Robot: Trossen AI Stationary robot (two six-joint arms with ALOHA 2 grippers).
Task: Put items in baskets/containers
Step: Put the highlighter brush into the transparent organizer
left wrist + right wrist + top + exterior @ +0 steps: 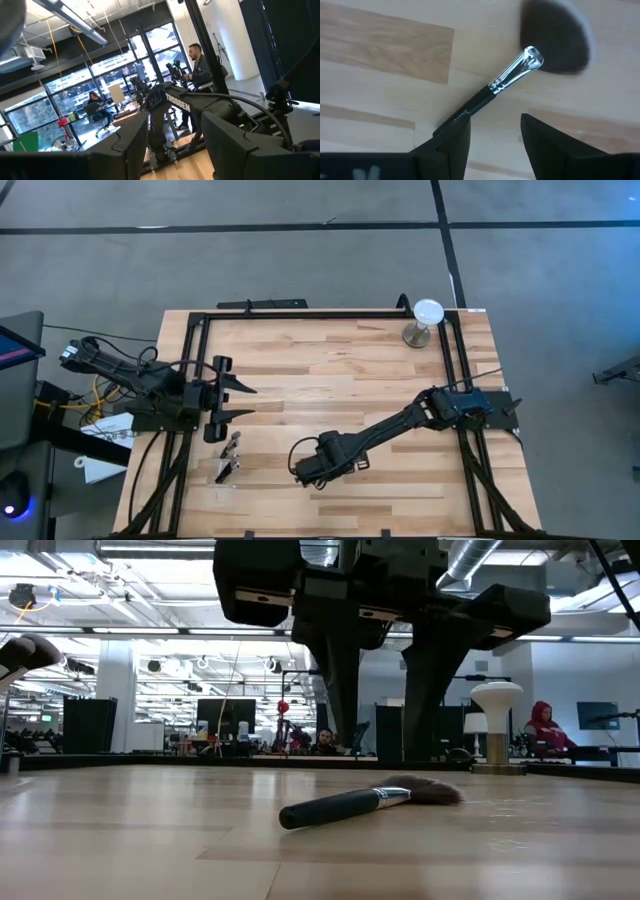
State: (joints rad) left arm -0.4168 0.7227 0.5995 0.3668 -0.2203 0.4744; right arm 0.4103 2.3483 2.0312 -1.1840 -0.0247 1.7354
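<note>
The right pincer (pixel 492 145) stands released over the fan brush (pixel 512 80) on the table (pixel 330 370); closing off-centre could roll it; the left pincer (pixel 232 402), seemingly parted, waits.

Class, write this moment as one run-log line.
right gripper: open, over fan brush lying flat on table | left gripper: open, waiting at left edge | other brushes: on table, front left

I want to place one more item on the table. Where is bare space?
Free: the wood between the left gripper and white disc stand, and near the right arm's base. Crowded: the brush pile, and the fan brush under the right gripper.
</note>
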